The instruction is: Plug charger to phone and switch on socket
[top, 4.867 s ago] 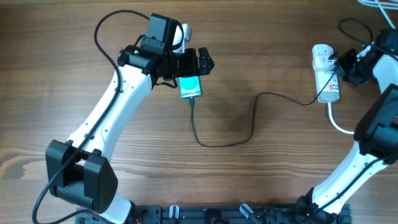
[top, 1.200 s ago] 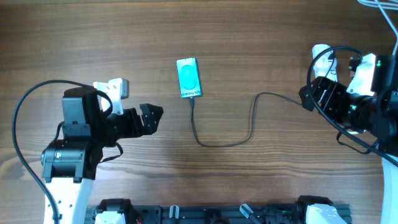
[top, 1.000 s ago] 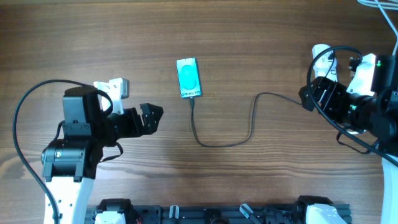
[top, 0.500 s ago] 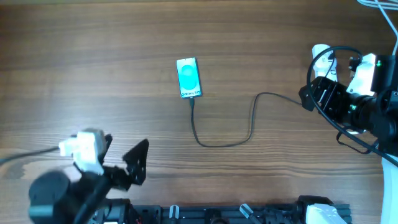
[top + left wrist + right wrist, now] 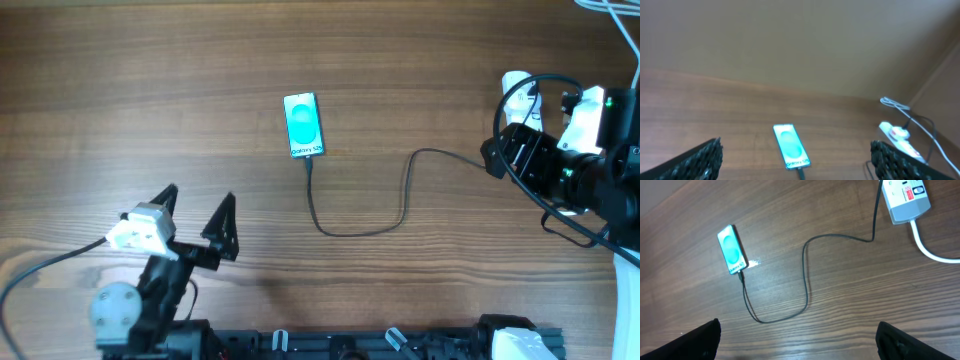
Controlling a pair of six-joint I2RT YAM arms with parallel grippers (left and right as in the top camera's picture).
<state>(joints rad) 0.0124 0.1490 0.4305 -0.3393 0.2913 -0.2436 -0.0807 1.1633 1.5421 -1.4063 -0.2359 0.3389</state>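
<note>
The phone lies flat at the table's middle back, turquoise screen up; it also shows in the wrist views. The charger, a thin black cable, meets the phone's near end, loops forward and runs right to the socket. The socket's red-marked switch faces up, and in the overhead view only its far end shows behind my right arm. My left gripper hangs open and empty at the front left, well away from the phone. My right gripper is open and empty, raised over the table's right side.
A thick white cord leaves the socket toward the right edge. More white cables hang at the back right corner. A plain wall rises behind the table in the left wrist view. The arms' base rail lines the front edge.
My left arm has drawn back from the back middle of the table to the front edge and turned to face the phone. The right arm has risen from the socket and opened its gripper; the phone and cable have not moved.
</note>
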